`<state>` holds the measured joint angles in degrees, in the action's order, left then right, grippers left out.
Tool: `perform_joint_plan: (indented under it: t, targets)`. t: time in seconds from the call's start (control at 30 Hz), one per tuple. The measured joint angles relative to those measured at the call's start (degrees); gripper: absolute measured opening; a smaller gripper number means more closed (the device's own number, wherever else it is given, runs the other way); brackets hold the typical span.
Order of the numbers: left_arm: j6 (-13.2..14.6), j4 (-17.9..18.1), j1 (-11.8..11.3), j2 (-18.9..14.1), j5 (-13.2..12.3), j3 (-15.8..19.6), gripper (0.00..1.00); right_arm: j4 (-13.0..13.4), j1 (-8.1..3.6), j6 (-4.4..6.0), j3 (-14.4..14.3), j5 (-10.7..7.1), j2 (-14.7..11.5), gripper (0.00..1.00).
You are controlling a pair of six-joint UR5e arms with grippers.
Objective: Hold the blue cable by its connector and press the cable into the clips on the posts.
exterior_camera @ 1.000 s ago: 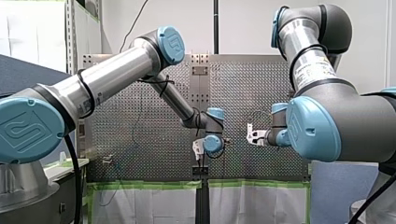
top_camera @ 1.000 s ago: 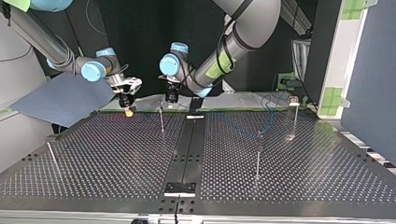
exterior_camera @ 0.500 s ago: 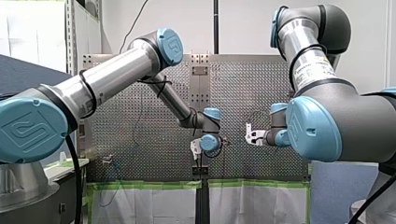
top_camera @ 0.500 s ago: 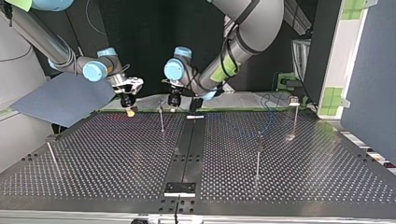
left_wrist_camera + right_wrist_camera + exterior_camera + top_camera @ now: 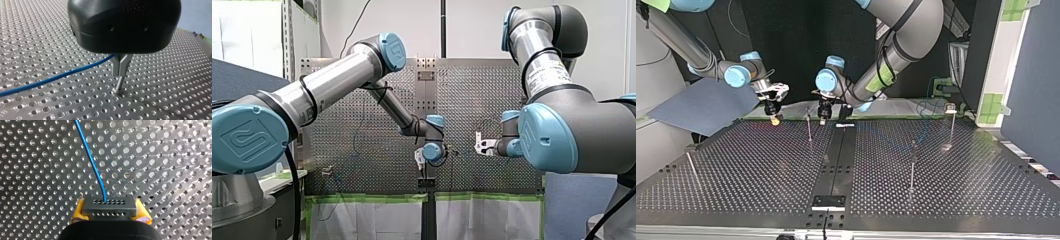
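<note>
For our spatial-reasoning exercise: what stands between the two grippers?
In the top view, one thin post stands between my right gripper and my left gripper.

My right gripper [image 5: 110,213] is squeezing the black connector [image 5: 109,206] between its two yellow pads [image 5: 77,211]. One pad is sitting at the connector's 9 o'clock side and one at its 3 o'clock side. The blue cable [image 5: 89,161] is coming out of the connector's far face and running ahead toward 11 o'clock, over the shiny table [image 5: 162,170] full of little holes.
</note>
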<state>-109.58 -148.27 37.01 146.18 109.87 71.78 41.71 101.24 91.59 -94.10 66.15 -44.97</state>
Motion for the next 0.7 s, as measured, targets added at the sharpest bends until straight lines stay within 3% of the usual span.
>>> perform_joint_plan:
  t: [0.23, 0.47, 0.7]
  targets:
    - [-0.54, -1.29, 0.13, 1.27, -1.58, -2.29, 0.02, 0.35, -0.52, 0.64, 0.00, 0.35, 0.06, 0.00]
    - [0.17, -5.37, -0.56, 5.31, -2.50, -6.50, 0.02, 1.21, -0.63, 0.82, 0.00, 0.55, 0.10, 0.00]
    - [1.91, -9.06, -2.42, 6.43, -3.04, -10.20, 0.02, 3.99, -0.74, 2.39, 0.04, 1.61, 0.16, 0.00]
